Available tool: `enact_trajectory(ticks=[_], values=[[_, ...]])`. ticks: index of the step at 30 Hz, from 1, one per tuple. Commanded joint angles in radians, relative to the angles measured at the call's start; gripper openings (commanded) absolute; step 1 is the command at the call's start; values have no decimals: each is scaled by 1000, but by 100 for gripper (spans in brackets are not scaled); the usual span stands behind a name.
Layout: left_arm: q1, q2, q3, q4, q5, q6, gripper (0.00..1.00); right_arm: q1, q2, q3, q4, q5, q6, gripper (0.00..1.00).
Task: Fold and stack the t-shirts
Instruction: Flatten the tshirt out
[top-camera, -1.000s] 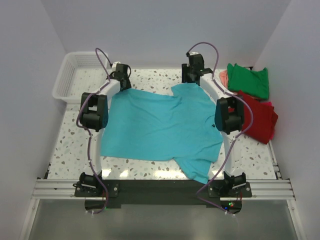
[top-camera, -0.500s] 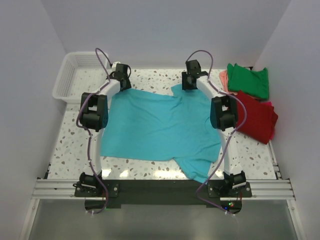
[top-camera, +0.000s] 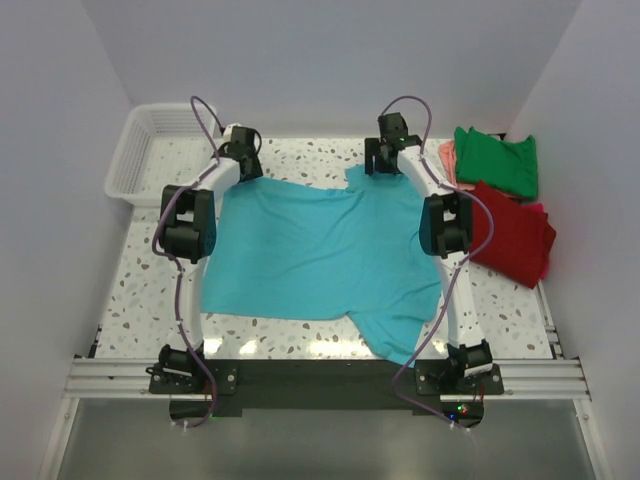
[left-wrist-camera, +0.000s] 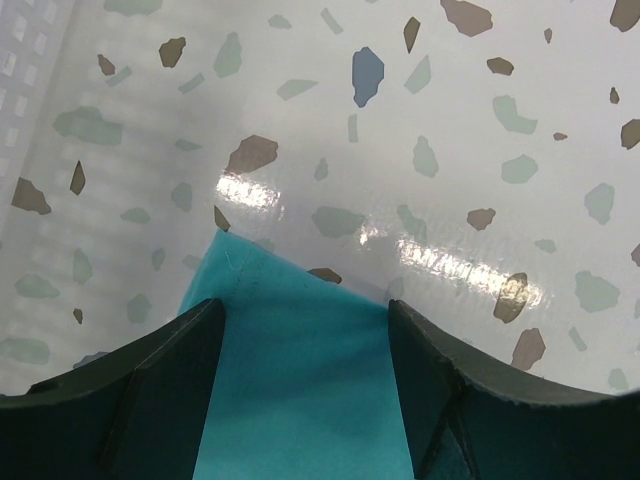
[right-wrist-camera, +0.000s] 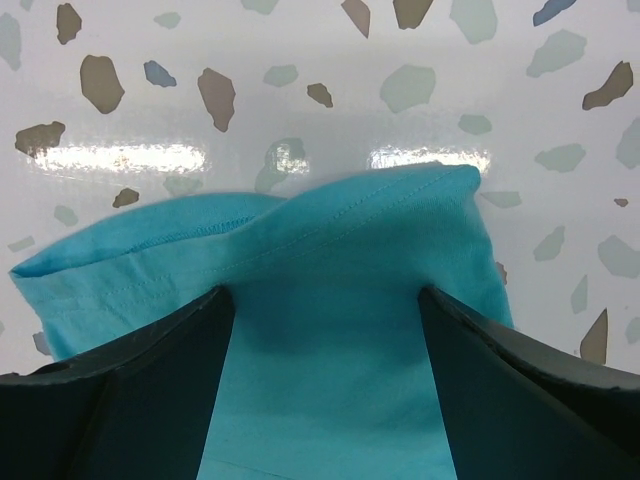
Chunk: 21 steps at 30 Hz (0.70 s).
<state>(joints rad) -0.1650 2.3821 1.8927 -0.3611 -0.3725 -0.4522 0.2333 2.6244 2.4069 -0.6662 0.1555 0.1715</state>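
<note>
The turquoise t-shirt (top-camera: 320, 250) lies spread flat across the middle of the speckled counter (top-camera: 140, 280), one sleeve trailing toward the near edge. The left jaws stand wide at its far left corner, fingers (left-wrist-camera: 120, 400) either side of the cloth, which lies flat between them. The right jaws are spread wide too, over the far right sleeve hem, gripping nothing. On the right lie the green t-shirt (top-camera: 497, 162), the red t-shirt (top-camera: 515, 235) and the salmon-pink t-shirt (top-camera: 448, 157). A white basket (top-camera: 140, 150) sits at the far left.
</note>
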Motion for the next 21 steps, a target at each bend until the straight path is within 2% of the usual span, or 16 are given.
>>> enact_trajectory(ticks=[1, 7, 13, 21], values=[[1, -3, 42, -53, 44, 4, 72, -9, 25, 21, -59, 36, -13, 80], [4, 32, 86, -62, 26, 23, 72, -12, 13, 20, -3, 41, -24, 86], [4, 83, 146, -79, -58, 1, 73, -28, -7, -18, -9, 44, -17, 87], [2, 111, 171, -56, -36, 14, 74, -58, -29, -43, -13, 61, -23, 87]])
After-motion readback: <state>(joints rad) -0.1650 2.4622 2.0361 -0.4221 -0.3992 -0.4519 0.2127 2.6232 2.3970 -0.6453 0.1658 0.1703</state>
